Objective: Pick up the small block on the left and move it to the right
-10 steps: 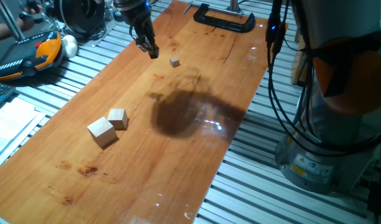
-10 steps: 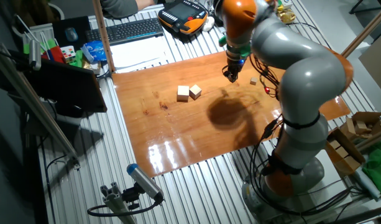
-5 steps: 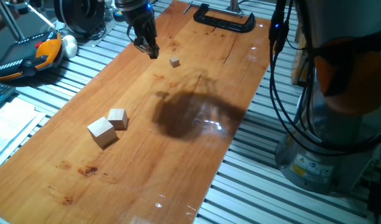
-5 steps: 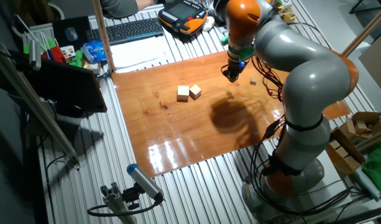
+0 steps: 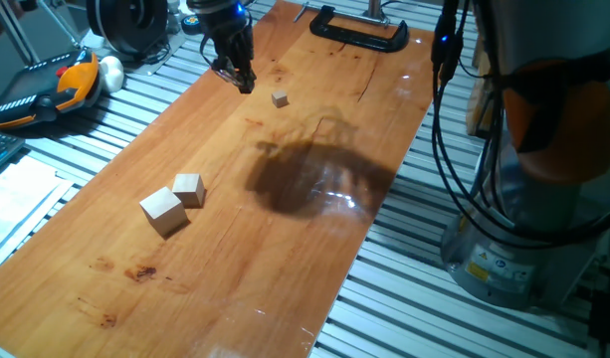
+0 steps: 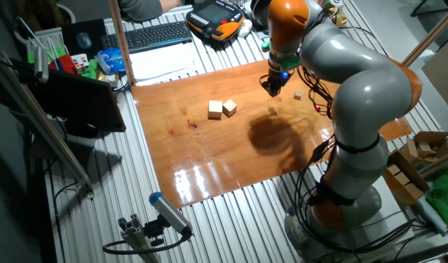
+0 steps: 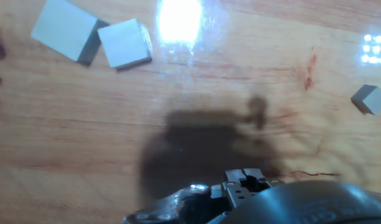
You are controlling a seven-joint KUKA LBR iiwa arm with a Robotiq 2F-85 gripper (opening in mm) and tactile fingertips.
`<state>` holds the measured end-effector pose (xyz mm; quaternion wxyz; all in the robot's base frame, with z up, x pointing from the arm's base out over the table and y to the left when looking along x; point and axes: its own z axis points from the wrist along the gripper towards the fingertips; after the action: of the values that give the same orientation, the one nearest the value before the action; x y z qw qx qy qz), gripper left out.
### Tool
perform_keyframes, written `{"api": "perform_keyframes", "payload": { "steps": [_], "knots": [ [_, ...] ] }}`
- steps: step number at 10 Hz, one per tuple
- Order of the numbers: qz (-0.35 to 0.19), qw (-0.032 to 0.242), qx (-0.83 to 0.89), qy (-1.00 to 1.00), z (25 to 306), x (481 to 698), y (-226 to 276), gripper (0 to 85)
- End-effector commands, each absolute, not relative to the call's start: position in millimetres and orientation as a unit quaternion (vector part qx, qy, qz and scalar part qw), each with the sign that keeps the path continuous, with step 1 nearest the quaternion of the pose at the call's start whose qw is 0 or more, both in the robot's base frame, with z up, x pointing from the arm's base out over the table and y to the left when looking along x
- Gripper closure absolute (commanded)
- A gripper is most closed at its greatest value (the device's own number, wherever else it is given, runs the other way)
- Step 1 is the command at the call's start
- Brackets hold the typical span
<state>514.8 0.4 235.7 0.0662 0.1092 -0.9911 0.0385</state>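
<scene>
The small block (image 5: 279, 98) is a tiny pale wooden cube lying alone on the wooden table (image 5: 285, 259). It also shows in the other fixed view (image 6: 298, 95) and at the right edge of the hand view (image 7: 369, 99). My gripper (image 5: 242, 82) hangs well above the table, a short way to the left of the block and apart from it. Its fingers look closed together and hold nothing. In the other fixed view the gripper (image 6: 273, 88) is beside the block. In the hand view the closed fingertips (image 7: 243, 180) show at the bottom.
A mid-sized cube (image 5: 189, 188) and the largest cube (image 5: 162, 211) sit touching near the table's left edge, also in the hand view (image 7: 123, 42) (image 7: 64, 28). A black clamp (image 5: 359, 30) lies at the far end. An orange pendant (image 5: 56, 85) and cables (image 5: 444, 109) flank the table.
The gripper has stayed in place and the arm's shadow has drifted right. The blocks have not moved.
</scene>
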Motion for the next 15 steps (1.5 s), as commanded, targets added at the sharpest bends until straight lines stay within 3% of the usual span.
{"api": "perform_keyframes", "payload": {
  "steps": [1,4,5,7,9,12,15],
  "knots": [
    [0.046,0.066,0.120,-0.990,236.5,519.9,-7.7,83.3],
    [0.058,0.045,0.127,-0.989,232.0,544.2,-48.6,57.0],
    [0.067,0.051,0.137,-0.987,225.7,555.1,-67.2,51.0],
    [0.067,0.059,0.148,-0.985,208.5,574.6,-95.2,36.3],
    [0.059,0.043,0.159,-0.985,184.0,590.5,-126.5,24.0],
    [0.039,0.038,0.170,-0.984,155.4,601.5,-153.4,19.7],
    [0.046,0.036,0.173,-0.983,141.7,597.4,-165.5,17.7]
  ]
}}
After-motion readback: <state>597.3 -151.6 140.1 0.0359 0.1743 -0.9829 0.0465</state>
